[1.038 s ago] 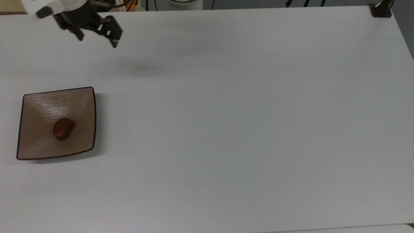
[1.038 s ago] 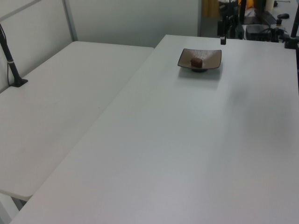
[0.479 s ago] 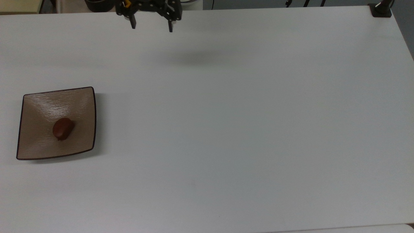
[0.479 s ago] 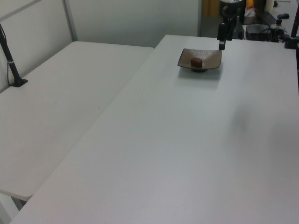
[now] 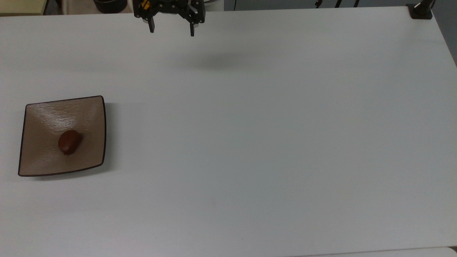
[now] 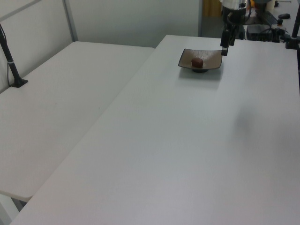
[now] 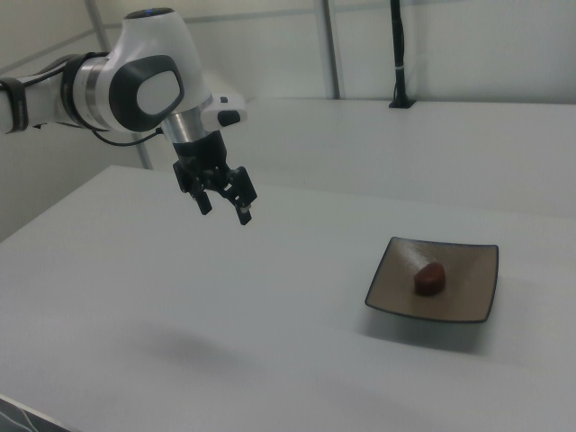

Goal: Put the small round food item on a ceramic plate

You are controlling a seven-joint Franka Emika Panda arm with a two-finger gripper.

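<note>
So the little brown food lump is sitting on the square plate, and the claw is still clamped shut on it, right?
Not quite. The food lump does sit on the square plate, but the claw is open, empty and raised well away from it, as the right view shows.

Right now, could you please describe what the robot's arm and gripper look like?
The arm has glossy white rounded shells with dark grey joint panels and a blue-lit cap on top. The gripper is black with two slim fingers; the top view shows a yellow object behind it, seen through a gap in its body.
</note>
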